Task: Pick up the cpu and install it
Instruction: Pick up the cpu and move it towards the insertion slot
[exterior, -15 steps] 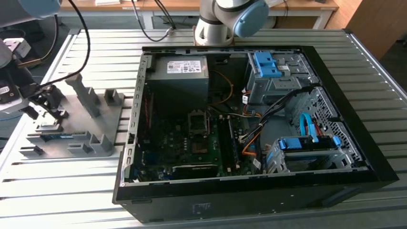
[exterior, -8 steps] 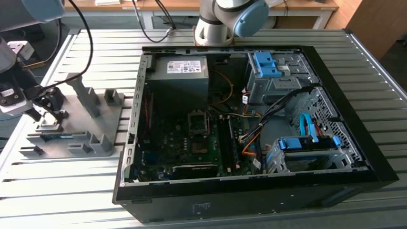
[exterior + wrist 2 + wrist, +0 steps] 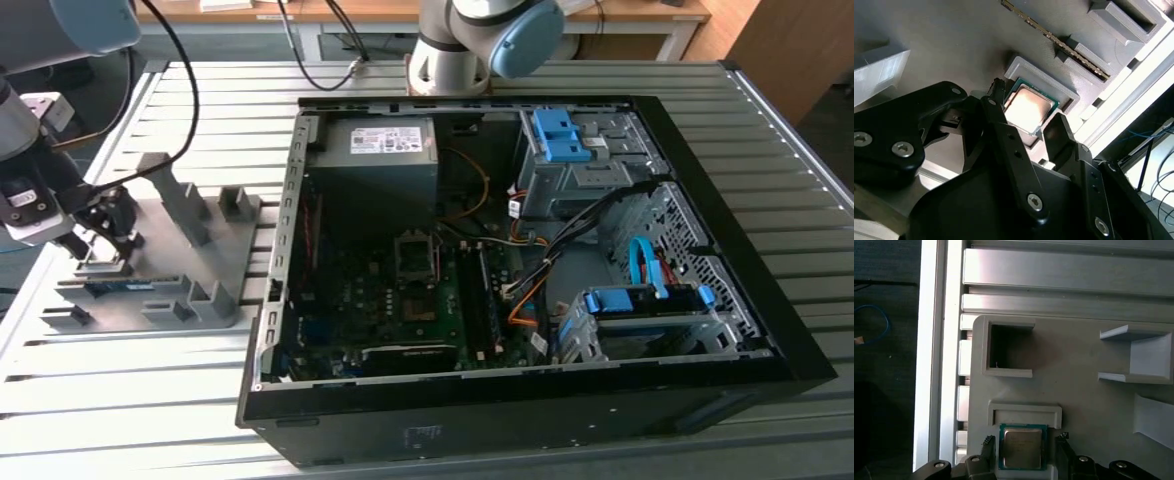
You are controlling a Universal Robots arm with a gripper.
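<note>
My gripper (image 3: 1023, 440) has its fingers (image 3: 1065, 450) spread either side of the cpu (image 3: 1022, 447), which sits in its tray (image 3: 1079, 410) pocket near the table (image 3: 147, 400) edge. It's a light, stiff, fragile chip, so I'd pinch its side edges.

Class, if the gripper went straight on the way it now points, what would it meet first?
Probably the cpu, lying in its pocket on the grey holder: the open gripper straddles it. Depth is unclear, so the fingertips might touch the holder first.
</note>
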